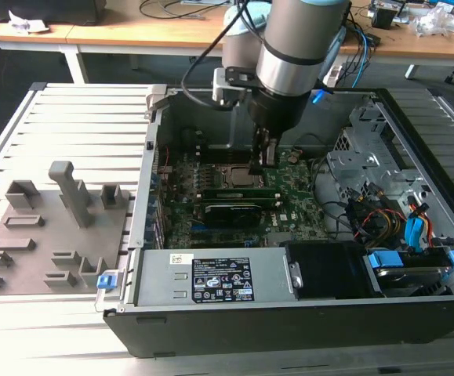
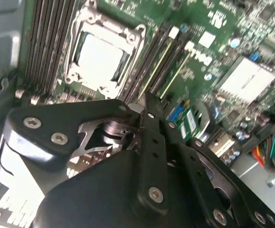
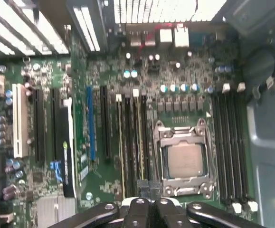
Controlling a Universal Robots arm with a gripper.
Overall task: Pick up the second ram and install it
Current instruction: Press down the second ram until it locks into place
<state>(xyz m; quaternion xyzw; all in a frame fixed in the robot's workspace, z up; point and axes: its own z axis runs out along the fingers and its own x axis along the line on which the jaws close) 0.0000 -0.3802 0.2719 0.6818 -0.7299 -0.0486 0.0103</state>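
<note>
Two long green ram sticks stand seated in neighbouring slots on the motherboard beside the CPU socket point(image 3: 184, 159). The ram nearer the socket point(image 3: 140, 142) point(image 2: 158, 61) point(image 1: 238, 190) runs up to my gripper point(image 3: 149, 186) point(image 2: 146, 99) point(image 1: 263, 163). The gripper is shut, its fingertips pressed together right over that stick's end. I cannot tell whether they touch it. The other stick point(image 3: 120, 142) point(image 2: 179, 72) sits one slot pair further from the socket. Nothing is held between the fingers.
A wider black card point(image 1: 230, 213) point(image 3: 67, 156) is plugged in beyond the ram slots. The open case wall point(image 1: 152, 157) surrounds the board, with a power supply point(image 1: 211, 278), drive cage point(image 1: 368, 157) and cables point(image 1: 383, 219). A grey fixture plate point(image 1: 54, 227) lies outside on the exterior view's left.
</note>
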